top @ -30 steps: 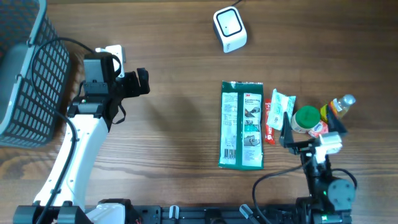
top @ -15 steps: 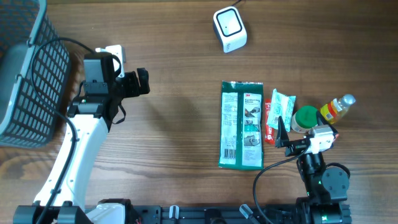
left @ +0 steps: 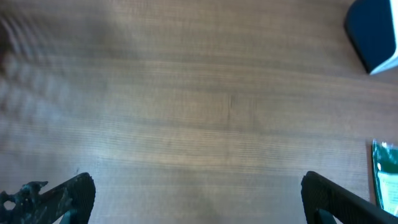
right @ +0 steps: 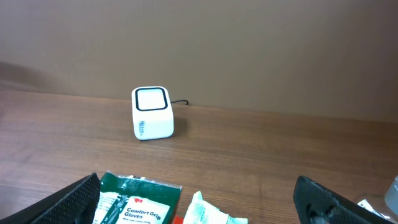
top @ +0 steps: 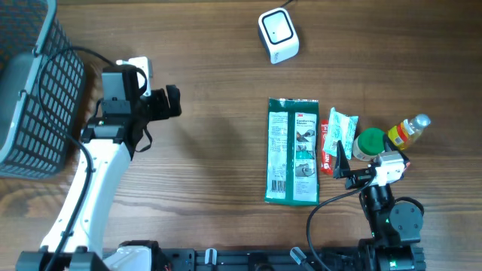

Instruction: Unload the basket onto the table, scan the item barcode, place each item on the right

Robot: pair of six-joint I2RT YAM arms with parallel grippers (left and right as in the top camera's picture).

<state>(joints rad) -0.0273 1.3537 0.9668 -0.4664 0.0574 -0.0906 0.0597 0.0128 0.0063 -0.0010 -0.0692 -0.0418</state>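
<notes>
1. Left arm moving, right idle; both empty. Left gripper (top: 167, 100) hangs over bare wood far left of the scanner (top: 278, 35), fingers spread wide, nothing btwn them. Right gripper (top: 345, 163) sits well below and right of the scanner, also spread wide, holding nothing.

2. Items to scan lie in a row well below the scanner: green glove pack (top: 293, 151) almost straight under it, then a small red-and-white sachet (top: 332, 140) touching the pack's right edge, a green-capped jar (top: 370, 144) and a small bottle (top: 408, 130) further right.

3. Risk, as I judge it: items are crowded. Right gripper going for one could nudge the jar or bottle, and the bottle, lying on its side, prob rolls away.

4. Risk: glove pack is a flat, glossy film bag lying flush on the wood table (top: 218, 173). Fingers may skate off it or only pinch a corner, so it flops and the barcode folds away from the scanner window.

5. Risk: glare off the shiny film could spoil a read if held tilted wrong.

6. Shapes/materials: scanner is a small white rounded plastic cube w/ a dark-framed window and a cable out the back. Grey-blue plastic lattice basket (top: 34, 90) sits far left of the scanner. Table is matte wood grain.
</notes>
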